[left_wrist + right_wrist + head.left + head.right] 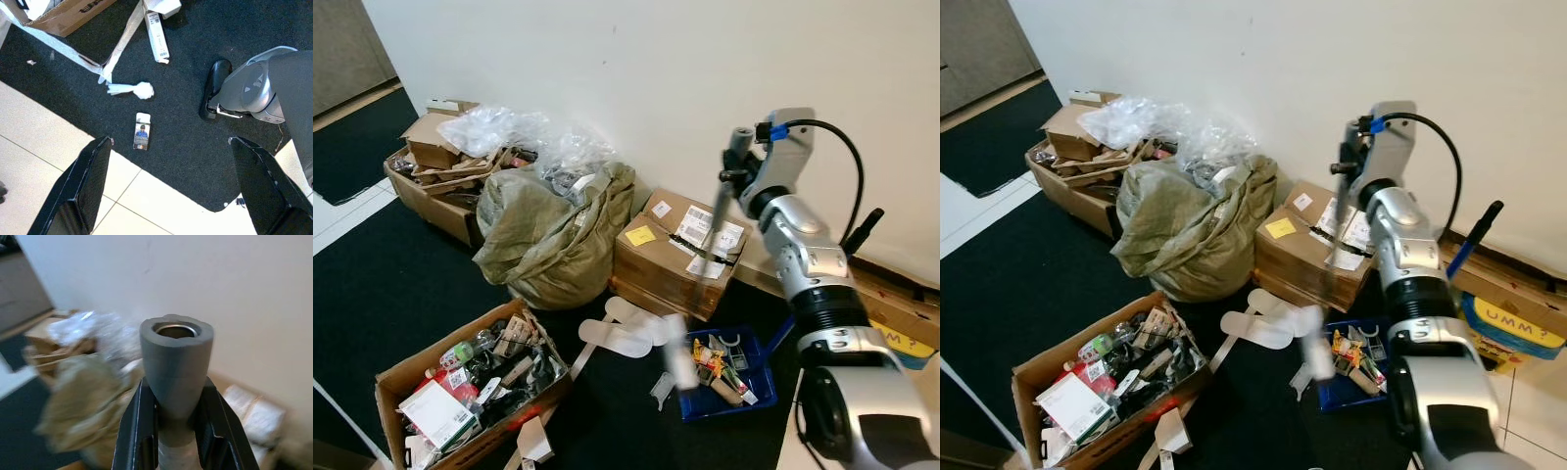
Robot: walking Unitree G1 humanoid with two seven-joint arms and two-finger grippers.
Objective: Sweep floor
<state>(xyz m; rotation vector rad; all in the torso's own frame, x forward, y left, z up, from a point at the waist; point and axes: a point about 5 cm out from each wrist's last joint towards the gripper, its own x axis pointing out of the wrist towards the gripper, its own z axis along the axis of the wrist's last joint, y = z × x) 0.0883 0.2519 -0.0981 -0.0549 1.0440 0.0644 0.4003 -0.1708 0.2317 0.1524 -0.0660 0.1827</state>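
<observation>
My right gripper is raised in front of the white wall and shut on the grey broom handle. The handle runs down and to the left from it, and its lower end is blurred above the dark carpet near the blue tray. In the right wrist view the handle's hollow grey top sticks up between the two black fingers. My left gripper hangs open over the edge where the carpet meets the pale tiles. A crumpled white paper and a small printed card lie on the carpet below it.
A stuffed grey-green sack and taped cardboard boxes stand against the wall. An open box of odds and ends sits at the front left, a blue tray of tools at the front right. White insoles lie between them. My foot stands on the carpet.
</observation>
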